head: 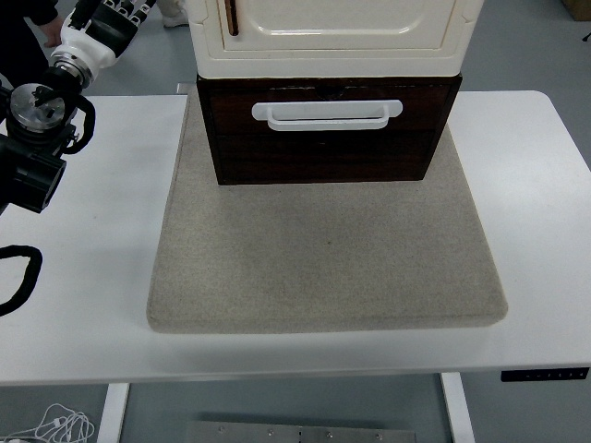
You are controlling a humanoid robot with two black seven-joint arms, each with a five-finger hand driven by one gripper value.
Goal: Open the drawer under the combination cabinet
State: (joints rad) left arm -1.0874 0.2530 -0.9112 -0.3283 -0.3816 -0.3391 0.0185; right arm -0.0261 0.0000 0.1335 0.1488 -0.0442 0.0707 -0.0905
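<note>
One dark wooden drawer [328, 148] shut beneath cream cabinet [332, 32], white bar handle [327, 114], left hand [115, 14] raised, grip unclear

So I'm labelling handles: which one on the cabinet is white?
The wide horizontal handle on the dark brown drawer; the other is a dark vertical handle on the cream door.
</note>
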